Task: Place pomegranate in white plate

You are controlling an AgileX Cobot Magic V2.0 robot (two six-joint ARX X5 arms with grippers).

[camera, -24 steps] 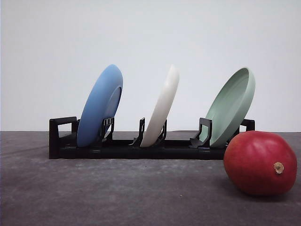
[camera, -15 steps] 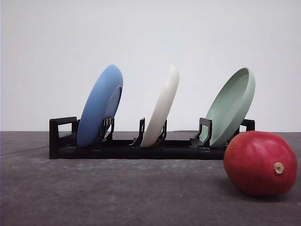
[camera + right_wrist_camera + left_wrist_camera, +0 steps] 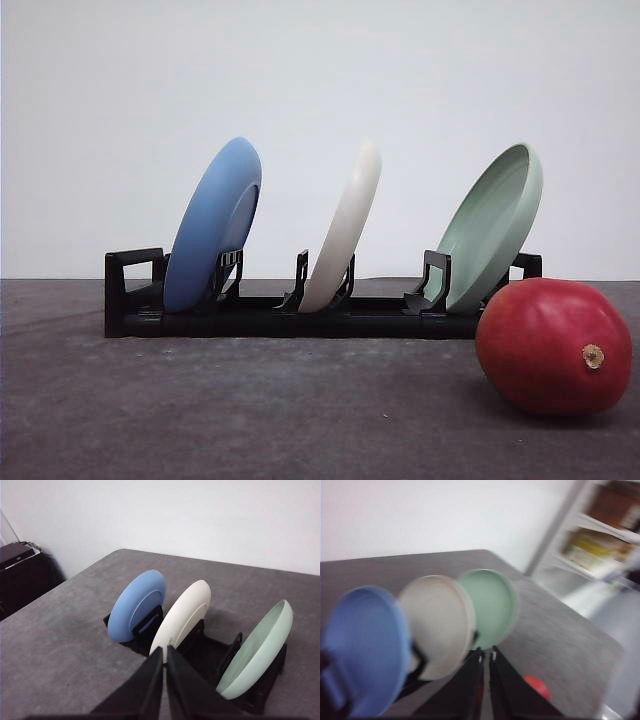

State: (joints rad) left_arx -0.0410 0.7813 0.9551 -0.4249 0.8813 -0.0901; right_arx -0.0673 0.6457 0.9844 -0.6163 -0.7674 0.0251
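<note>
The pomegranate (image 3: 553, 346), deep red with a tan stem nub, lies on the dark table at the front right, just in front of the rack's right end. In the blurred left wrist view the pomegranate (image 3: 537, 686) is a small red spot beyond the fingers. The white plate (image 3: 343, 228) stands on edge in the middle slot of the black rack (image 3: 130, 300). It also appears as the white plate (image 3: 437, 625) and white plate (image 3: 182, 612) in the wrist views. My left gripper (image 3: 486, 680) and right gripper (image 3: 164, 680) are both shut and hold nothing, above the rack.
A blue plate (image 3: 212, 222) leans in the rack's left slot and a pale green plate (image 3: 492, 226) in its right slot, close behind the fruit. Bare grey table (image 3: 250, 410) lies in front of the rack. Shelving (image 3: 600, 540) stands beyond the table edge.
</note>
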